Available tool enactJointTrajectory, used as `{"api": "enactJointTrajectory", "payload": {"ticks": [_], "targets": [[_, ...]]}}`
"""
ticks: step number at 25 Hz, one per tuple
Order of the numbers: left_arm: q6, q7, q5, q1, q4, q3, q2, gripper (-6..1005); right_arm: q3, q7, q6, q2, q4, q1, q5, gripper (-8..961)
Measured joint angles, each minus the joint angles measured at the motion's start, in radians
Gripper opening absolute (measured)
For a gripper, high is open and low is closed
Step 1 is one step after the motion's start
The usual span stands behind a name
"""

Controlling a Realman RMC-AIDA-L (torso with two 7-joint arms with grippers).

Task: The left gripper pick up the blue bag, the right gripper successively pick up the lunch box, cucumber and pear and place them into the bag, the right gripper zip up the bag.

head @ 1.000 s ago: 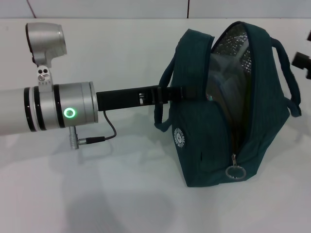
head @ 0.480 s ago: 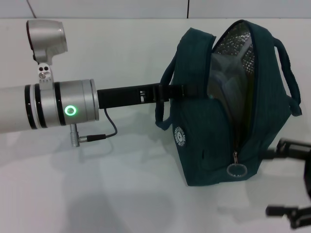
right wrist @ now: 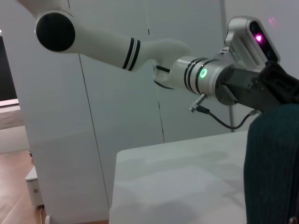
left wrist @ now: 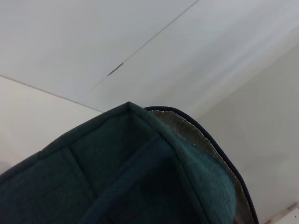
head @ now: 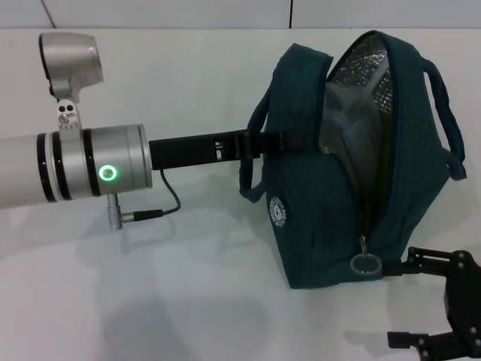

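The blue bag (head: 338, 173) stands upright on the white table (head: 150, 301), its zipper open and the silver lining (head: 364, 79) showing. My left gripper (head: 275, 143) is shut on the bag's near handle strap. My right gripper (head: 406, 301) is open at the lower right, just right of the zipper's ring pull (head: 366, 265) and not touching it. The lunch box, cucumber and pear are out of view; only a dim shape shows inside the bag. The lower part of the left wrist view is filled by the bag's fabric (left wrist: 140, 177). In the right wrist view, the bag's side (right wrist: 275, 163) shows with the left arm (right wrist: 210, 77) behind it.
The left arm's silver wrist (head: 98, 173) and its cable (head: 169, 203) hang over the table's left half. A wall (head: 225, 11) runs along the far edge of the table. Bare table lies in front of the bag.
The right gripper has come down from the upper right edge of the view to the lower right, and now sits beside the zipper ring. The bag and left arm have held still.
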Motion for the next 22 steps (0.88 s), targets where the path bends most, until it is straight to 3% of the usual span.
{"api": "enactJointTrajectory", "payload": {"ticks": [22], "targets": [[0.0, 0.0, -0.001, -0.007, 0.0, -0.002, 0.001, 54, 0.044, -0.047, 0.047, 0.002, 0.089, 0.017, 0.044, 860]]}}
